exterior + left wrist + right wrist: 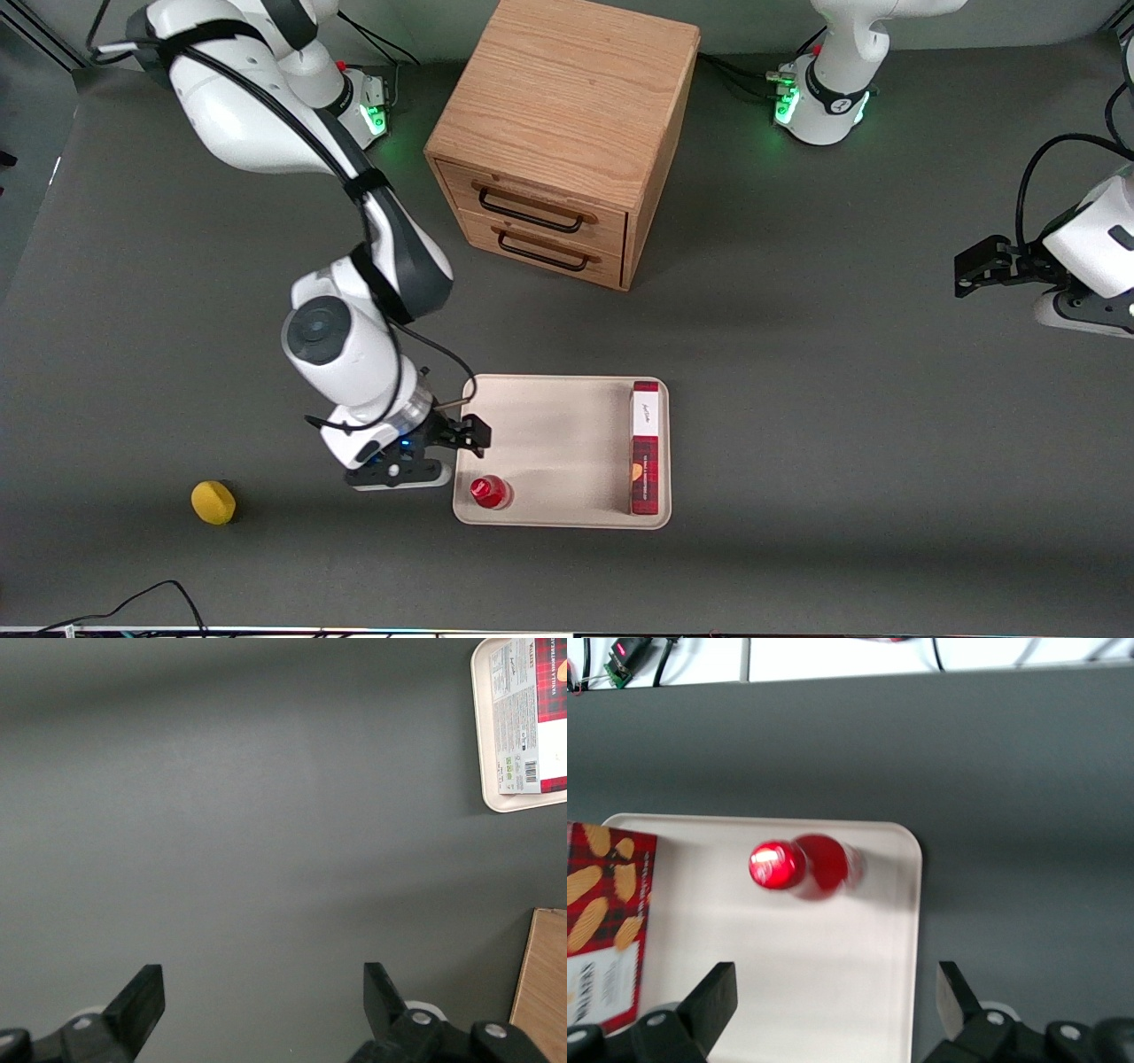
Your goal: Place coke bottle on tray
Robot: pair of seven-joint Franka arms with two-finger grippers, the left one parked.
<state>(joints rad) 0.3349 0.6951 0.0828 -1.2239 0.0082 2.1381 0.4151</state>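
Observation:
The small red coke bottle (488, 492) stands upright on the cream tray (549, 425), in the tray's corner nearest the front camera at the working arm's end. From the wrist camera the coke bottle (804, 865) shows from above, red cap toward the lens, on the tray (788, 992). My gripper (461, 436) hovers over the tray's edge, a little farther from the front camera than the bottle and apart from it. My gripper (833, 1001) is open, with only tray surface between its fingers.
A long red plaid box (646, 447) lies on the tray along the edge toward the parked arm's end. A wooden two-drawer cabinet (567, 133) stands farther back. A yellow object (213, 501) lies on the table toward the working arm's end.

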